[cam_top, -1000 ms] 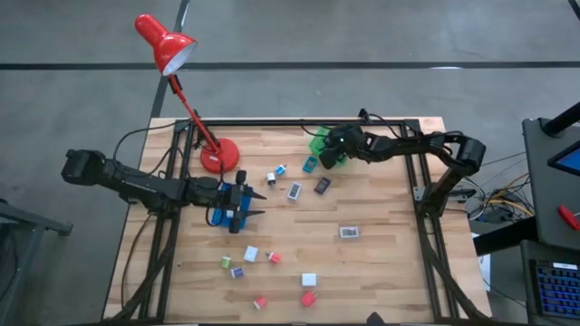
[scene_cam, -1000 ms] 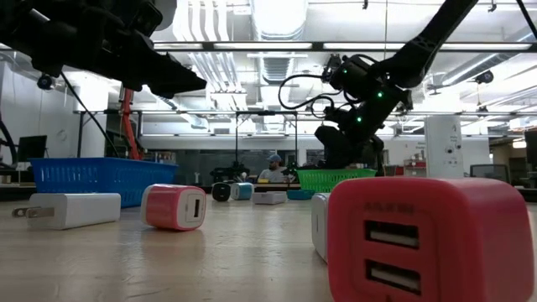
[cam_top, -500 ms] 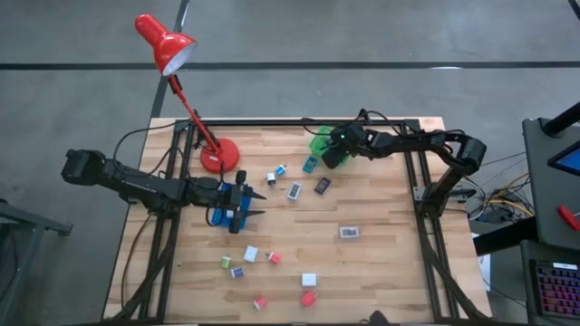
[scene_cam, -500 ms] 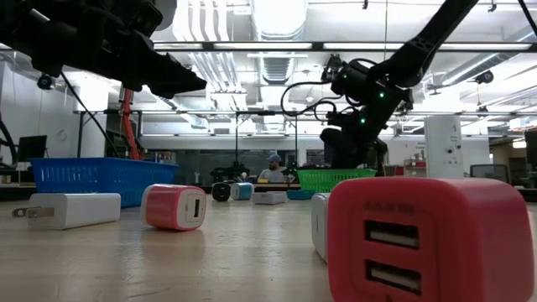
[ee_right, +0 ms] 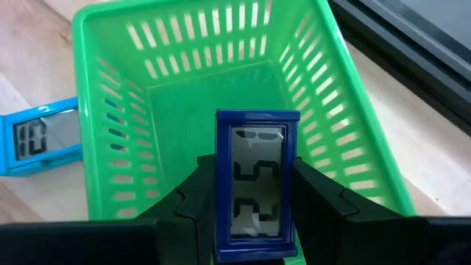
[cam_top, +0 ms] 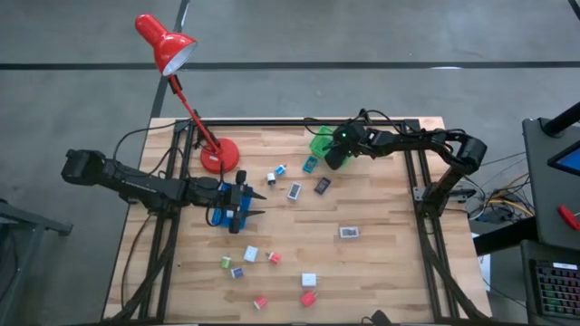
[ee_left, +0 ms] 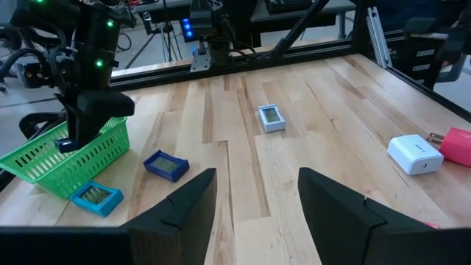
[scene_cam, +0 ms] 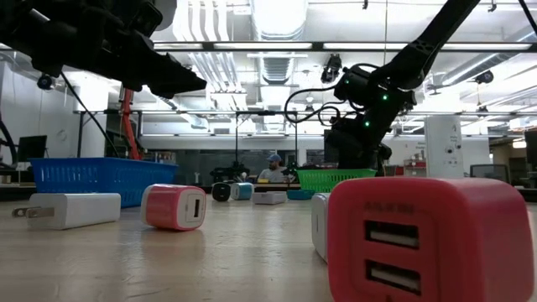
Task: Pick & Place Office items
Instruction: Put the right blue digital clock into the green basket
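Dark-blue flat clock (ee_right: 257, 184) with grey display, clamped upright between right gripper (ee_right: 254, 202) fingers above green basket (ee_right: 110, 88); gripper has shifted slightly rightward over it; left gripper (ee_left: 257, 195) parted, empty

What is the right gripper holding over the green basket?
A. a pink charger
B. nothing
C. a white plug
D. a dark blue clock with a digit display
D: in the right wrist view, the right gripper is shut on a dark blue clock held above the green basket.
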Robot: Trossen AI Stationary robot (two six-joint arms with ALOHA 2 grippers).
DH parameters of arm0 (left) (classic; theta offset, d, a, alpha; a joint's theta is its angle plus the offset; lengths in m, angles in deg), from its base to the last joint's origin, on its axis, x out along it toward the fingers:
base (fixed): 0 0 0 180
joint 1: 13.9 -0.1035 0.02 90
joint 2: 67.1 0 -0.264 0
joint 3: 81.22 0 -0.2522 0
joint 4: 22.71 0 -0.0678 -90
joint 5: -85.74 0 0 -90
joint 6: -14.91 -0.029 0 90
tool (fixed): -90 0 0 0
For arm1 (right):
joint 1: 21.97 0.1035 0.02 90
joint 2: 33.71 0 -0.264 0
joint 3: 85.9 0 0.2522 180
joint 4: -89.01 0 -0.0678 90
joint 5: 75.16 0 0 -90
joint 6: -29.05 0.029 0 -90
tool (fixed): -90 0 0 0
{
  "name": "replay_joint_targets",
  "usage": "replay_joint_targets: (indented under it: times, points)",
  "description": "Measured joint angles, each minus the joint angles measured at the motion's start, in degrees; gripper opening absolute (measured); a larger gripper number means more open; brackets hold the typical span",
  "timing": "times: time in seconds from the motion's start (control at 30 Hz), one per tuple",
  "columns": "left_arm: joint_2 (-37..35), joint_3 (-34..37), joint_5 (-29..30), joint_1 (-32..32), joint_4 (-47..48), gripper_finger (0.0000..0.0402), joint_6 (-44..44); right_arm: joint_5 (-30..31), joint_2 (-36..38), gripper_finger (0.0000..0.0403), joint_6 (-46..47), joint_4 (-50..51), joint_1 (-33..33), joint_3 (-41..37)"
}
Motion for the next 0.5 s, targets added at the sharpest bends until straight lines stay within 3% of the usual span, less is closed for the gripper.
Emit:
replay_joint_targets:
  times: [0.5]
  points:
    - [0.00, 0.00, 0.01, 0.00, 0.00, 0.0195, 0.00, -0.15, -0.91, 0.0126, -0.04, 2.19, -0.02, 0.00]
